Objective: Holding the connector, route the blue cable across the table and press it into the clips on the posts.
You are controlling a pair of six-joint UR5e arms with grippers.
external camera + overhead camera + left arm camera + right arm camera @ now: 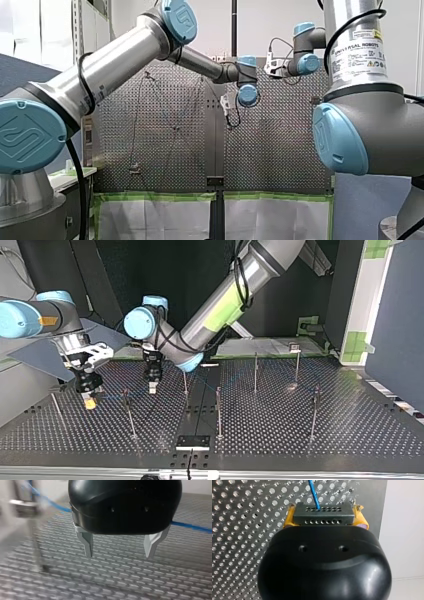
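My right gripper [324, 512] is shut on a dark grey connector [323, 520], its yellow pads [289, 518] pressed against both ends. The blue cable [314, 492] leaves the connector's face, away from the gripper. In the top view this gripper [89, 401] hangs low over the table at the left, and the cable [111, 397] runs from it towards a thin post [129, 412]. My left gripper [119, 552] is open with nothing between its metal fingers [87, 545]; the cable [190, 526] passes behind it. In the top view it [152, 387] hovers beside another post [185, 382].
More thin posts [218, 412] [255, 372] [314, 412] stand across the perforated table [350, 430]. A small black plate [192, 441] sits at the near edge in the top view. A green-taped sheet [265, 346] lies at the far side.
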